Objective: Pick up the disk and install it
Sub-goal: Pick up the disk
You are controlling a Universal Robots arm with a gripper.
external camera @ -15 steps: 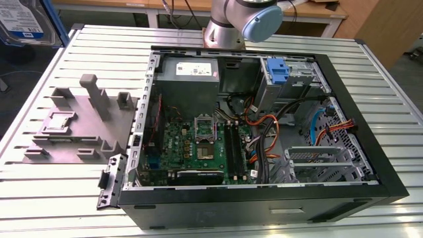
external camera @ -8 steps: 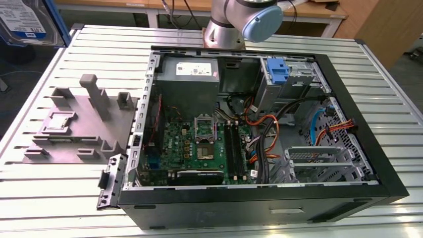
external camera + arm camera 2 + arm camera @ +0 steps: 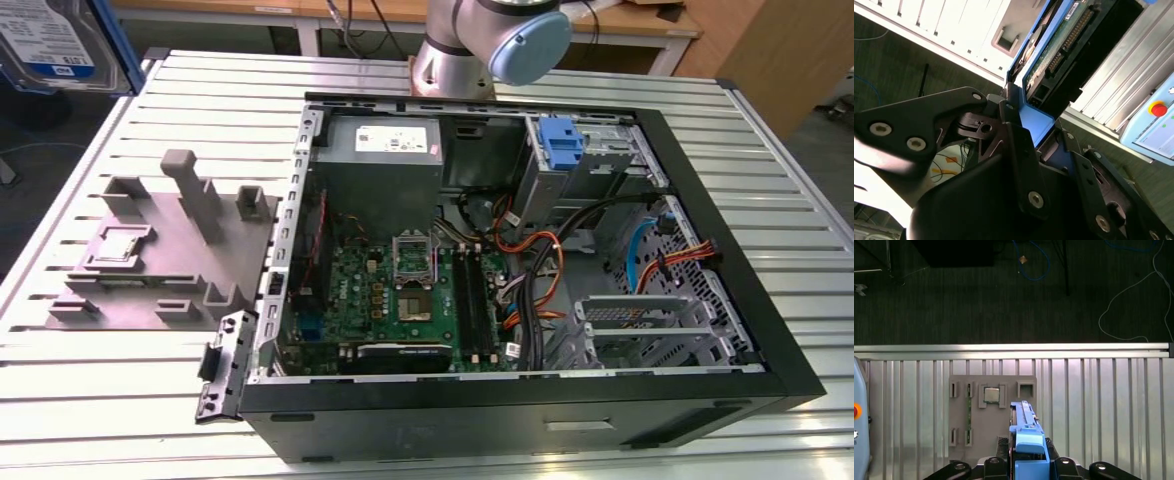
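Over grey fixture (image 3: 985,430), disk (image 3: 1025,427) in hand (image 3: 1029,465); label (image 3: 47,40) in exterior view.

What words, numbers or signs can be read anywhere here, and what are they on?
Little text here can be read with confidence.
Disk, white-and-blue label: WD logo and 1 TB; other print too small to read.
Power supply sticker: print too small to read.
Screen below the red button: blurred, unreadable.
Red button: no sign visible on it.
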